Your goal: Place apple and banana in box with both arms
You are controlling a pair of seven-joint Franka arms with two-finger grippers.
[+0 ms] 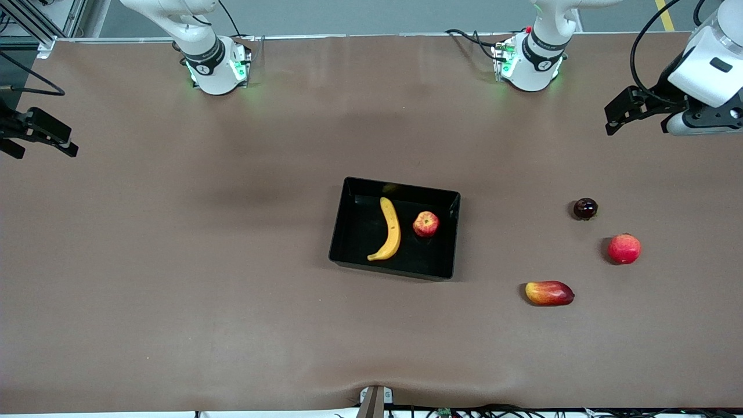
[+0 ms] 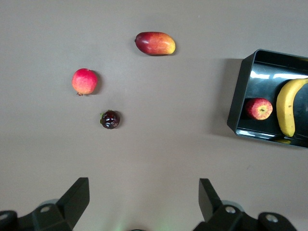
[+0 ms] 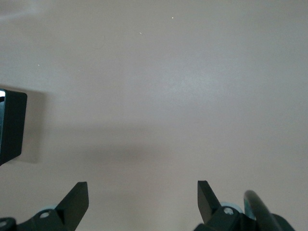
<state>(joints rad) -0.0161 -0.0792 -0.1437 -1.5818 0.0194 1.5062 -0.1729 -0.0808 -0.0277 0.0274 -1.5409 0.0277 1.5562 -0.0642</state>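
The black box (image 1: pixel 357 232) sits at the table's middle. The yellow banana (image 1: pixel 390 229) and the small red apple (image 1: pixel 425 223) lie side by side in it, the apple toward the left arm's end. My left gripper (image 1: pixel 635 125) is open and empty, up over the table's left-arm end. Its wrist view shows its fingers spread (image 2: pixel 144 190) above bare table, with the box (image 2: pixel 237 103), apple (image 2: pixel 259 109) and banana (image 2: pixel 288 108) at the edge. My right gripper (image 1: pixel 45 148) is open and empty over the right-arm end; its wrist view (image 3: pixel 143 190) catches one box corner (image 3: pixel 12 125).
Three other fruits lie on the table toward the left arm's end: a small dark round fruit (image 1: pixel 585 208), a red round fruit (image 1: pixel 624 248) and an oblong red-yellow fruit (image 1: pixel 549 293) nearest the front camera. The arm bases stand along the table edge farthest from that camera.
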